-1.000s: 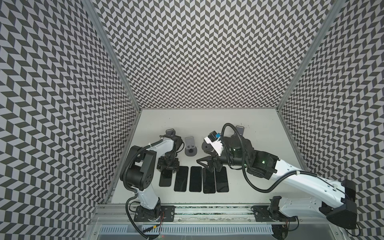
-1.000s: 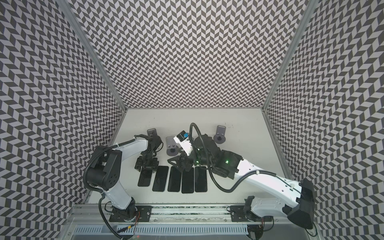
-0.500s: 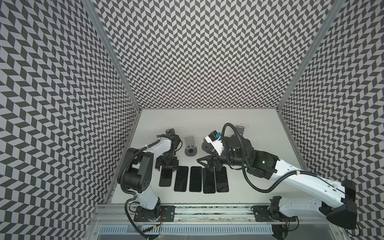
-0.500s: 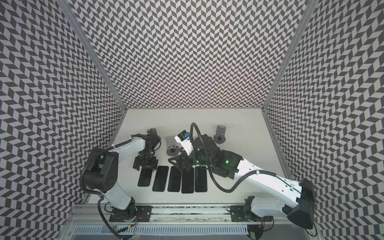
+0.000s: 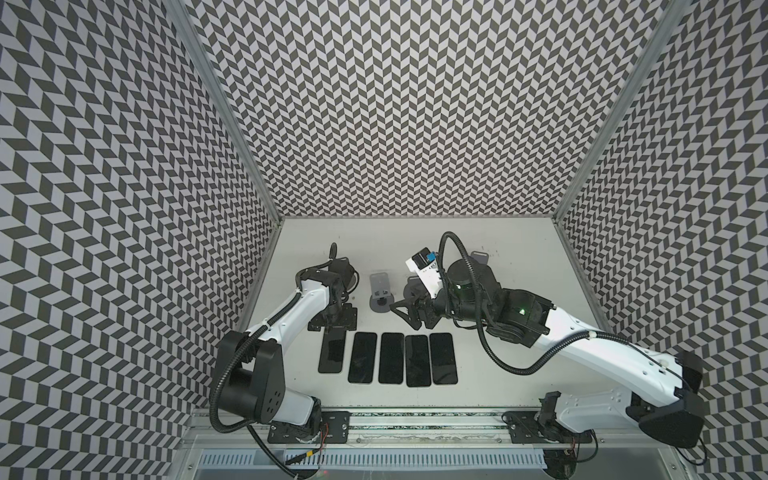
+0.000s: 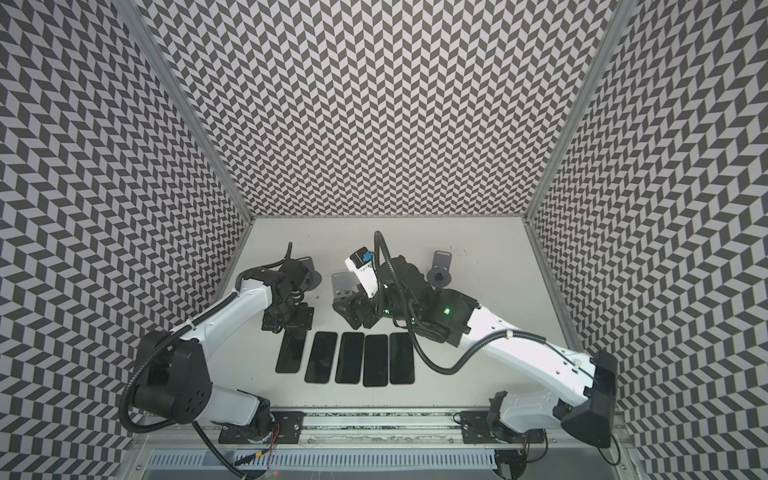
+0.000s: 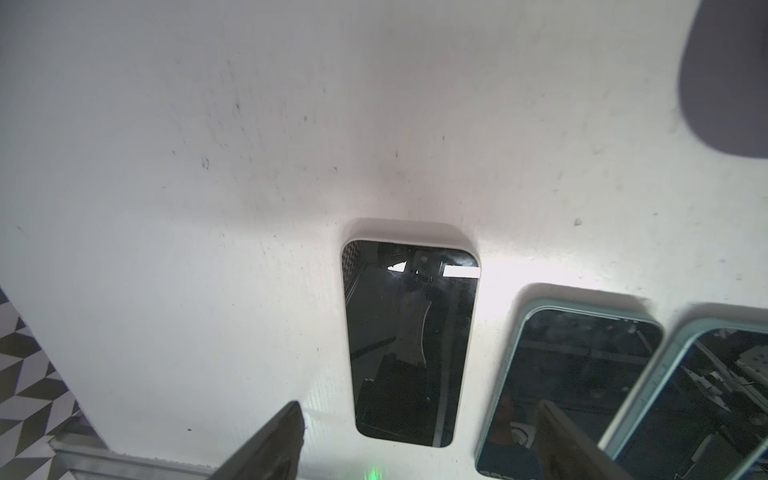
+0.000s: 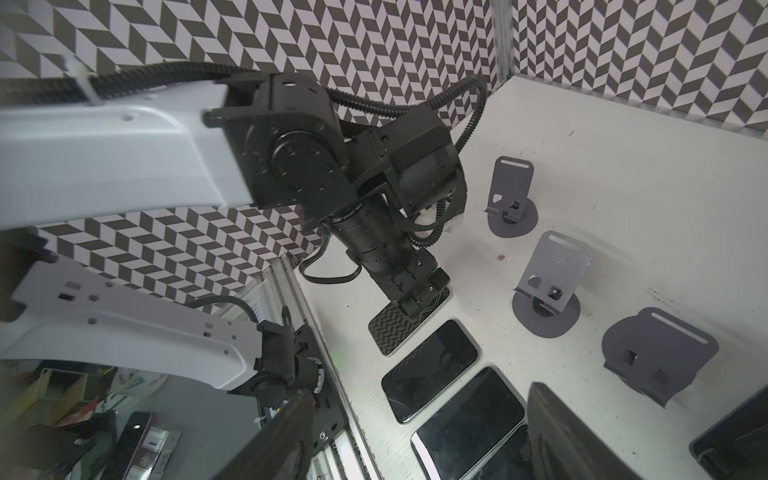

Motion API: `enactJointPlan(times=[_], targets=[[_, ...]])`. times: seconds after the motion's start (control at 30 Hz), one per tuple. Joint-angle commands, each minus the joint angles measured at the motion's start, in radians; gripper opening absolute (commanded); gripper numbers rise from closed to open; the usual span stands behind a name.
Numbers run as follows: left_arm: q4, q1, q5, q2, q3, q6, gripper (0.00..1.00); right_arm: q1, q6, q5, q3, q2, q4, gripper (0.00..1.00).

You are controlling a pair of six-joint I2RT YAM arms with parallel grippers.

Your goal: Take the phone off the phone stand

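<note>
I read the left gripper point(image 5: 332, 327) as released. In the left wrist view its two fingers point(image 7: 274, 440) stand well apart, one on each side of the phone point(image 7: 409, 345), with a gap showing on both sides. The gripper hangs over the far end of that phone and grasps nothing.

The phone lies flat, screen up, on the table point(image 5: 498, 374). It is at the left end of a row with the other four phones point(image 5: 391, 358), near the table's front edge.

A phone stand point(image 5: 380, 296) sits just behind the row, apart from the phone.

The right gripper point(image 5: 409, 318) hangs just beside that stand; I cannot tell whether it touches. The right wrist view shows its fingers point(image 8: 282, 440) spread, with nothing between them.
</note>
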Motion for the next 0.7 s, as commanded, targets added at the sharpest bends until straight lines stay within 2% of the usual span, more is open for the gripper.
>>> enactJointPlan(times=[0.0, 0.13, 0.27, 0.5, 0.67], targets=[[0.096, 0.006, 0.011, -0.060, 0.038, 0.026, 0.88, 0.001, -0.029, 0.104, 0.066, 0.020, -0.021, 0.79], [0.211, 0.005, -0.035, -0.098, 0.076, 0.045, 0.88, -0.020, -0.026, 0.200, 0.098, 0.027, -0.007, 0.79], [0.436, -0.010, -0.077, -0.166, 0.055, 0.033, 0.88, -0.086, -0.019, 0.266, 0.083, 0.018, 0.074, 0.81], [0.961, -0.125, -0.207, -0.358, -0.132, 0.118, 0.88, -0.286, 0.011, 0.294, -0.085, -0.040, 0.340, 0.84], [1.332, -0.133, -0.245, -0.478, -0.320, 0.240, 0.88, -0.405, -0.024, 0.347, -0.173, -0.040, 0.467, 0.84]])
